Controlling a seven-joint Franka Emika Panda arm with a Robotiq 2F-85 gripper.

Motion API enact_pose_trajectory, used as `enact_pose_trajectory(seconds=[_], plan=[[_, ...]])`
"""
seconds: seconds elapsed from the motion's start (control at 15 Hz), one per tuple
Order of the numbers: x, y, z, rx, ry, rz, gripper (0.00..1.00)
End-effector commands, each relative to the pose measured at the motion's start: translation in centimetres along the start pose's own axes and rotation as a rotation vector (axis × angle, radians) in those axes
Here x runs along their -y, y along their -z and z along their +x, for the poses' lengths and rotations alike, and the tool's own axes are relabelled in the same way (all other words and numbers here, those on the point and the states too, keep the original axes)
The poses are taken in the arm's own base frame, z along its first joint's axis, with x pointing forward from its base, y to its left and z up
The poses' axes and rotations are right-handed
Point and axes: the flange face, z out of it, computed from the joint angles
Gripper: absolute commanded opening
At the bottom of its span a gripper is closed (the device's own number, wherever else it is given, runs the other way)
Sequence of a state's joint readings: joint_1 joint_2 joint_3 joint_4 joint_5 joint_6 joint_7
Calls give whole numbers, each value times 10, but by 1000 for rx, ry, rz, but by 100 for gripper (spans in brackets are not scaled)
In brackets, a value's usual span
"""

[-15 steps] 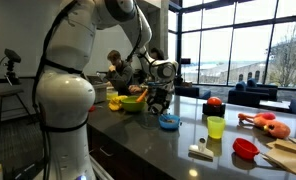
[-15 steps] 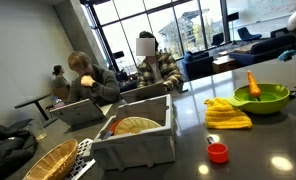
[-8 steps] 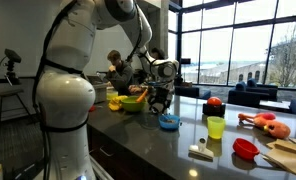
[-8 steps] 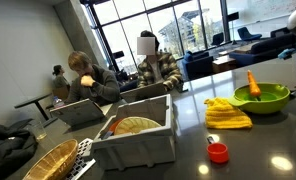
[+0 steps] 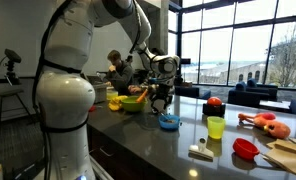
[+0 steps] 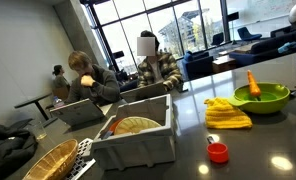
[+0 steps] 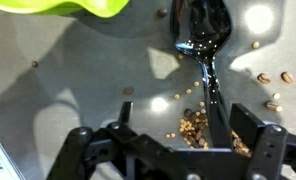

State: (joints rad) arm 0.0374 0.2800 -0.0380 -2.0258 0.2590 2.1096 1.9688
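**A:** The gripper [image 7: 176, 138] hangs low over the dark grey polished countertop [image 7: 58, 90], jaws spread wide and holding nothing. The black glossy spoon [image 7: 203, 40] lies flat on that countertop. Its thin handle runs in between the fingers, closer to the one at the right of the wrist view.

**B:** So a squeeze from there could catch the handle off-centre and flick it aside?

**A:** I'd judge so. The scattered brown nut-like bits [image 7: 193, 128] also lie right around the handle. Fingertips pressed down there could crush them or skate on them.

**B:** And farther off?

**A:** The lime-green plastic bowl [image 7: 68, 8] sits just beyond the spoon's head. In an exterior view it holds an orange carrot [image 6: 253, 82]. A skidding spoon could knock the bowl's rim.
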Motion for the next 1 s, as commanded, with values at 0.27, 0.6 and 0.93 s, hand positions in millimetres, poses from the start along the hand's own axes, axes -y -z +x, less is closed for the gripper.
enact_pose_trajectory(seconds=[0.27, 0.6, 0.93], plan=[[25, 13, 30, 8, -24, 6, 100], [25, 14, 33, 23, -14, 3, 100], [9, 6, 15, 16, 7, -3, 100]])
